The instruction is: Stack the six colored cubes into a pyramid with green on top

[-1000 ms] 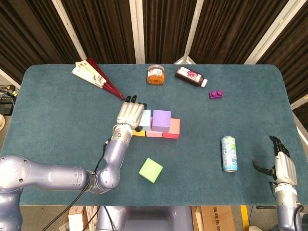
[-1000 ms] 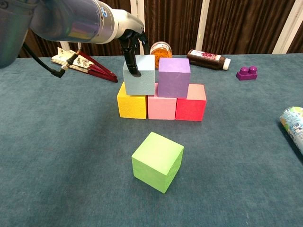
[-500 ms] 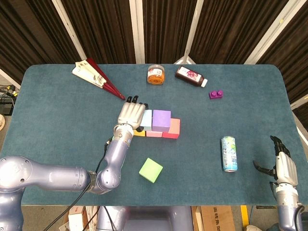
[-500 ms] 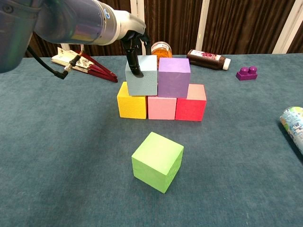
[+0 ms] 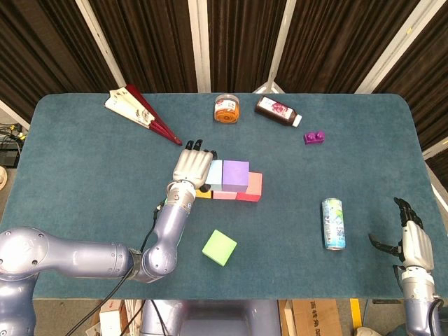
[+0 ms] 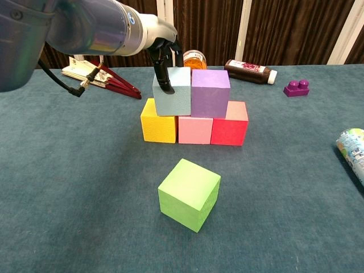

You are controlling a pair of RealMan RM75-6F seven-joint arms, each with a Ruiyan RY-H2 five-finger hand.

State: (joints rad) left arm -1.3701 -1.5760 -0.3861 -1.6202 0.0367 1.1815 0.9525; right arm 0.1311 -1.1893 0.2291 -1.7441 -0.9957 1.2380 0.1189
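On the table, a yellow cube [image 6: 158,128], a pink cube [image 6: 194,129] and a red cube [image 6: 230,128] stand in a row. A purple cube [image 6: 210,94] sits on the pink and red ones. Beside it, touching, is a light blue cube [image 6: 173,94] over the yellow and pink cubes. My left hand [image 5: 191,166] grips this blue cube from its left side, with one dark finger [image 6: 164,74] down its front face. The green cube [image 6: 189,194] lies alone in front of the row. My right hand [image 5: 409,241] hangs at the table's near right edge, fingers apart, holding nothing.
A drink can [image 5: 333,223] lies on its side right of the cubes. Along the back are a folded red fan [image 5: 142,112], an orange-lidded jar [image 5: 226,108], a dark bottle [image 5: 277,110] and a small purple brick [image 5: 313,137].
My left hand has slid the light blue cube to the right until it meets the purple cube. The right hand has stayed put.
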